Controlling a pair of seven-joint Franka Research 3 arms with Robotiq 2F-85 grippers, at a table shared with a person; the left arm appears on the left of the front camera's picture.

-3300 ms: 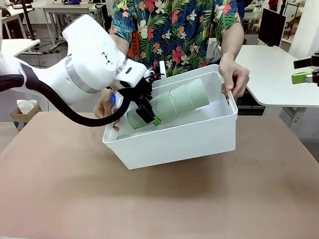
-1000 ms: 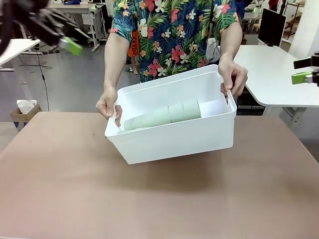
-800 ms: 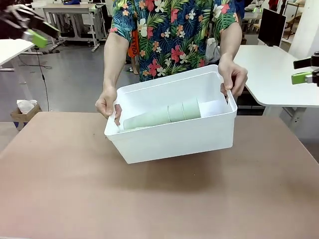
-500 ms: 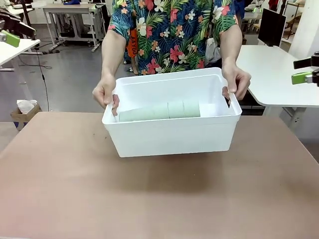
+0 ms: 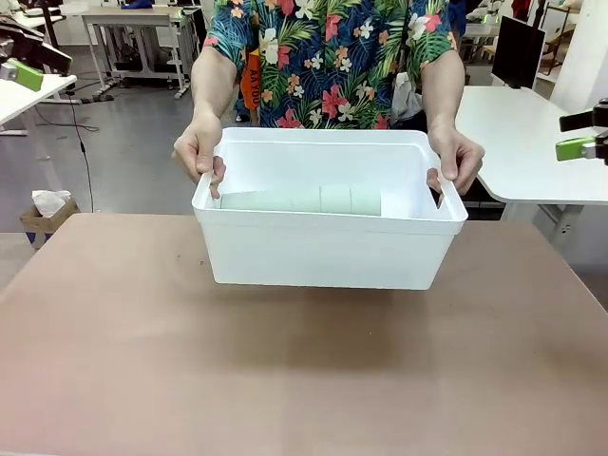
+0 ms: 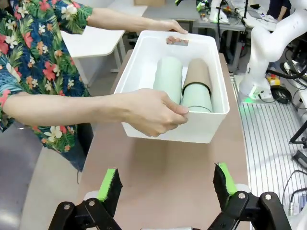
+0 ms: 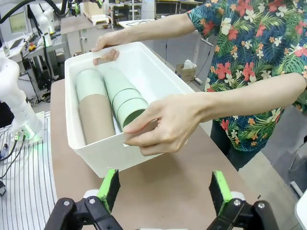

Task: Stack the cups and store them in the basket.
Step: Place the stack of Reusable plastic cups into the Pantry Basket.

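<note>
A person holds the white basket point(image 5: 323, 252) level, just above the table, with one hand point(image 5: 199, 152) and the other hand point(image 5: 458, 157) at its end handles. Inside lie nested cups on their sides: a pale mint stack point(image 5: 304, 199), seen in the left wrist view as a mint stack point(image 6: 168, 79) beside a tan brown cup point(image 6: 196, 74) with a mint cup point(image 6: 196, 98) in it. My left gripper point(image 5: 19, 66) is far off at the upper left, open and empty point(image 6: 166, 184). At the right edge, my right gripper point(image 5: 581, 133) also stands open and empty point(image 7: 164, 189).
The brown table point(image 5: 285, 380) lies below the basket point(image 7: 76, 139). A white side table point(image 5: 532, 142) stands at the right behind, and another white table point(image 5: 28, 90) at the left. The person stands at the far edge.
My left gripper let go of the mint stack in the basket and drew back up to the far left. The person tipped the basket from tilted to level. The right arm stayed put.
</note>
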